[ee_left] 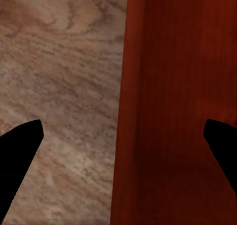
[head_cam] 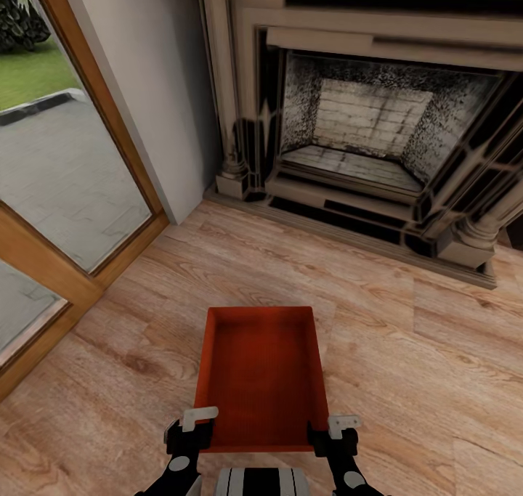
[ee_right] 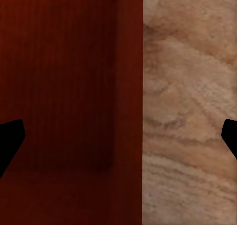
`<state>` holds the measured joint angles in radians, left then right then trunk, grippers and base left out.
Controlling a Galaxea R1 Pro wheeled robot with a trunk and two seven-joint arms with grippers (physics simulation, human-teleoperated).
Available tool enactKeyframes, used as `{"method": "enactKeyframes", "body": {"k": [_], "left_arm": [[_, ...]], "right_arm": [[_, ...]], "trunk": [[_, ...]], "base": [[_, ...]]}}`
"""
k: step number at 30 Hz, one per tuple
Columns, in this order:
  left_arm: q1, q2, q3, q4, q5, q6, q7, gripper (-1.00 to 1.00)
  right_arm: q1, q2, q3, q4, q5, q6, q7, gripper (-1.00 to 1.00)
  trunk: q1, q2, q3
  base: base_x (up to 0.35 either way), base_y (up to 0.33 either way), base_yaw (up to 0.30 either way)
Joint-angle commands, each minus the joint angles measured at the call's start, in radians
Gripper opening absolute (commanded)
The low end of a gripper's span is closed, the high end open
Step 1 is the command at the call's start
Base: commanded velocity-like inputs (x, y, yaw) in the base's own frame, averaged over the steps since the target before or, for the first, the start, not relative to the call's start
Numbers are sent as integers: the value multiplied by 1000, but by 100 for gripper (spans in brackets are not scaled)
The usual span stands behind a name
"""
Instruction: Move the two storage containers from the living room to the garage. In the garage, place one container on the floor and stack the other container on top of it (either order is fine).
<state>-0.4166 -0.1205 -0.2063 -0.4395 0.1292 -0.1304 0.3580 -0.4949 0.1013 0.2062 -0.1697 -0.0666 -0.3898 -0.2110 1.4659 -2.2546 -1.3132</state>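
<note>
Head view: a red-orange rectangular open-topped storage container (head_cam: 261, 380) with thin plain walls sits on the light wood plank floor (head_cam: 407, 351) of the living room, in front of a dark ornate fireplace (head_cam: 363, 118) with a pale brick firebox. A wood-framed glass door (head_cam: 65, 176) stands at the left, showing grey paving and grass outside. The left end effector (head_cam: 190, 429) is at the container's near left corner and the right end effector (head_cam: 335, 435) at its near right corner.

Left wrist view: the left end effector (ee_left: 121, 136) is spread open, its two dark fingertips (ee_left: 22, 141) straddling the container's left wall (ee_left: 133, 111), one over the floor and one over the container's interior.

Right wrist view: the right end effector (ee_right: 121, 136) is likewise open, one fingertip (ee_right: 10, 136) over the red interior, the other over the floor, with the container's right wall (ee_right: 131, 86) between them.
</note>
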Motion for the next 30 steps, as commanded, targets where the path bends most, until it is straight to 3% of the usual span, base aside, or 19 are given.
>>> {"method": "enactKeyframes", "body": {"k": [1,30], "left_arm": [[-1,1,-8,1,11,-5,6,-100],[-1,-1,-8,1,14,-3,12,-100]], "right_arm": [[-1,0,9,1,-7,-3,-5,-100],[-1,6,9,1,-7,-15,-5,-100]], "trunk": [[0,0,-1],[0,0,-1]], "base": [[0,0,0],[0,0,0]]}}
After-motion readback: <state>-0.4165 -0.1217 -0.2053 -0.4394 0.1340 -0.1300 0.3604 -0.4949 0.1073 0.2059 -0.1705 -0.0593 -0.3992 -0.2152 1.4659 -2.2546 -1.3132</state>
